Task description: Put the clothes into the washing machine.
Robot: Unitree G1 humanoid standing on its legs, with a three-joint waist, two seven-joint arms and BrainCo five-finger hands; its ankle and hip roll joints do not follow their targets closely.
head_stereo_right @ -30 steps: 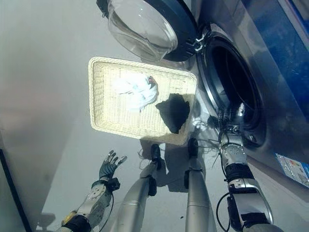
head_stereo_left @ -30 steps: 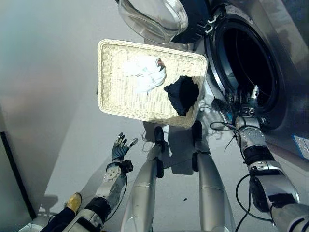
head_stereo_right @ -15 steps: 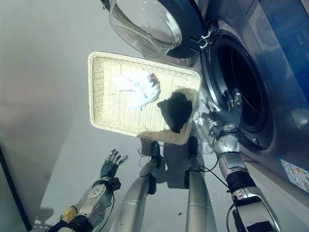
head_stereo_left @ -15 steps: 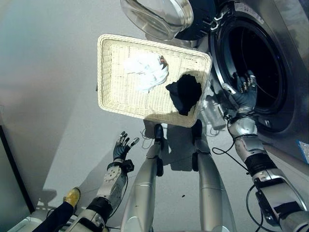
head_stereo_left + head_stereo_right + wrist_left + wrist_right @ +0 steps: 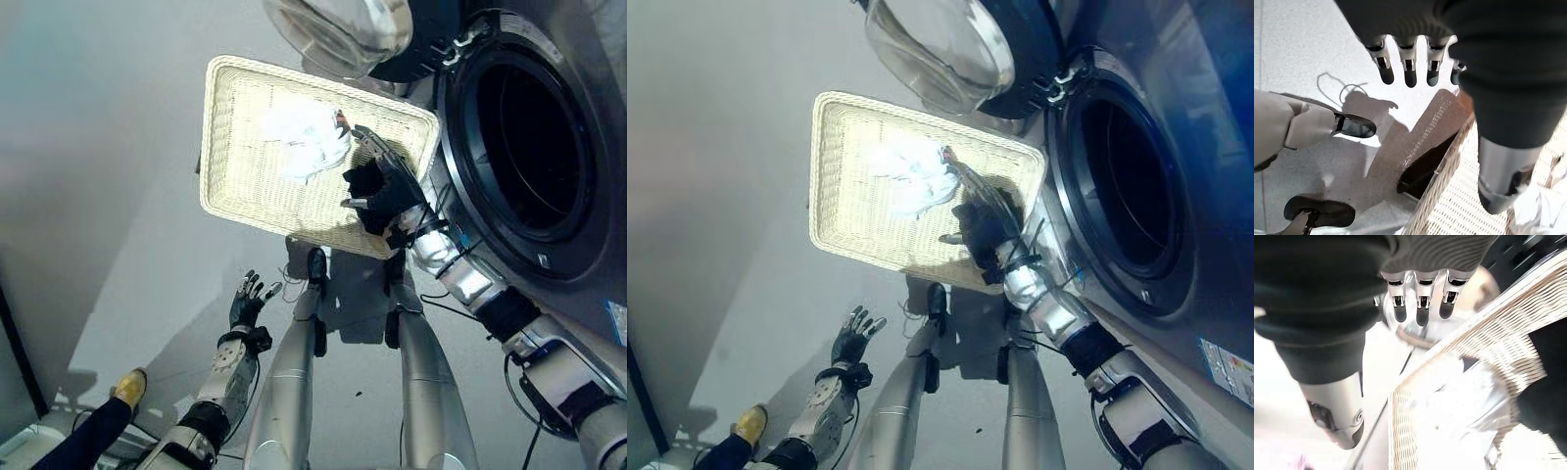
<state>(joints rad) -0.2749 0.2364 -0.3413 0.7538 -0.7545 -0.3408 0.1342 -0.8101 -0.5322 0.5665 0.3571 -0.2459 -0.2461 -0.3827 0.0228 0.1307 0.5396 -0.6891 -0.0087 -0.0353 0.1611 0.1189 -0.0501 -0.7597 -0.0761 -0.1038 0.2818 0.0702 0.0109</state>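
Nearest, low over the bare floor (image 5: 118, 245): left robot hand (image 5: 246, 299), fingers spread and straight, holding nothing, well clear of the basket. In its wrist view, fingers (image 5: 1407, 68) straight above the floor, thumb apart, basket corner just beyond.

At the near floor edge beside the left arm: a person's yellow shoe (image 5: 128, 388) and dark sleeve or trouser leg.

Further out, flat on the floor: pale wicker basket (image 5: 223, 166), rectangular, its far right corner close to the machine front. Inside, near the right end against the near wall: dark garment (image 5: 370, 181), bunched. Toward the far edge, just left of it: white garment (image 5: 306, 140), crumpled, apparently touching or nearly touching the dark one.

Directly over the dark garment: right robot hand (image 5: 380, 186), fingers extended and splayed, not curled round the cloth; contact with the cloth cannot be confirmed. Its wrist view: fingers (image 5: 1421, 303) straight, over the basket rim.

Farthest, at right: washing machine (image 5: 588, 127), round drum opening (image 5: 534, 137) dark inside. Glass door (image 5: 343, 29) swung fully open beyond the basket's far edge.
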